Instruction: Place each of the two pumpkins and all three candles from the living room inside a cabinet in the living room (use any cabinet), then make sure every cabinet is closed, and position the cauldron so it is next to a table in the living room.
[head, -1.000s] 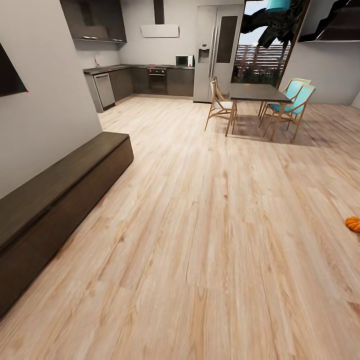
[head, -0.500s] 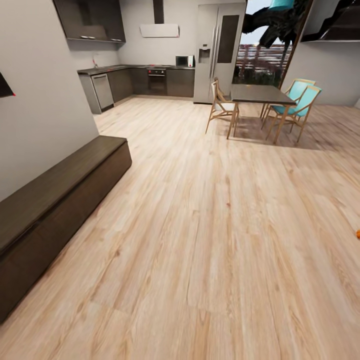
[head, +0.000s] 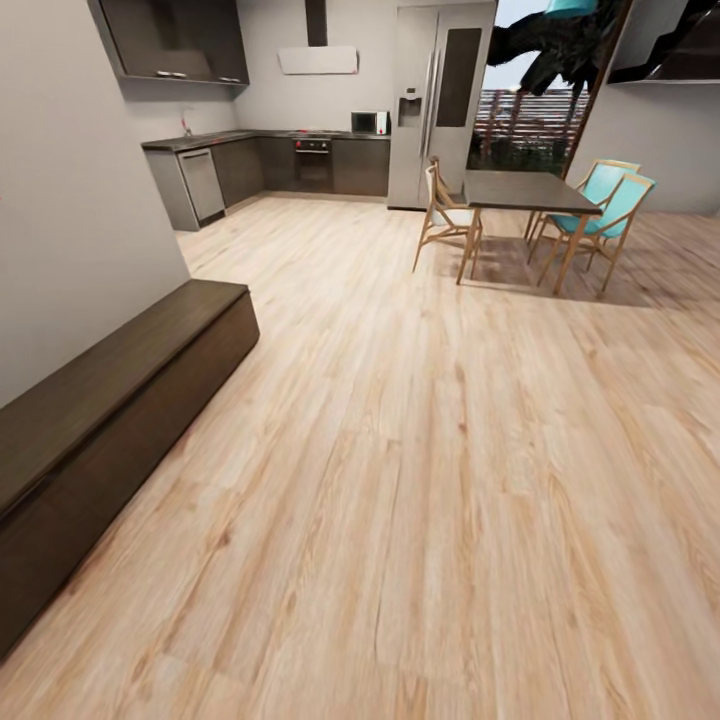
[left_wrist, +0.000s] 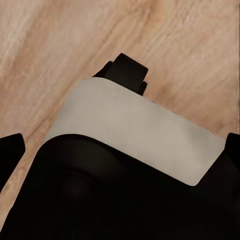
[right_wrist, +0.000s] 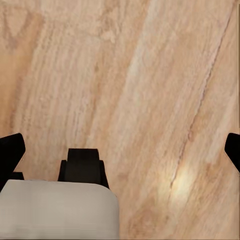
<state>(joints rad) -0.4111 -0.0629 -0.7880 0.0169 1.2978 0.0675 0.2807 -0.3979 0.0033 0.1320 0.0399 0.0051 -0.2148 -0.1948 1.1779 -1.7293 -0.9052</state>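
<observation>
Pale wood-plank floor (head: 420, 480) nearest. One long low dark brown wood-grain cabinet (head: 110, 400) along the grey wall at left, fronts flush, closed. Left gripper (left_wrist: 120, 140): black finger tips at the frame edges, wide apart, nothing held, robot's white-and-black body below it. Right gripper (right_wrist: 120, 150): tips wide apart too, empty, over bare floor. Farther: one dark-topped dining table (head: 525, 190), three chairs, one pale (head: 445, 215), two teal (head: 605, 205). Farthest: grey kitchen units (head: 300, 165), one steel fridge (head: 435, 100).

Pale wood-plank floor (head: 420, 480) is seen carrying the long dark cabinet (head: 110, 410), a dining table (head: 525, 192) and chairs (head: 600, 215)
</observation>
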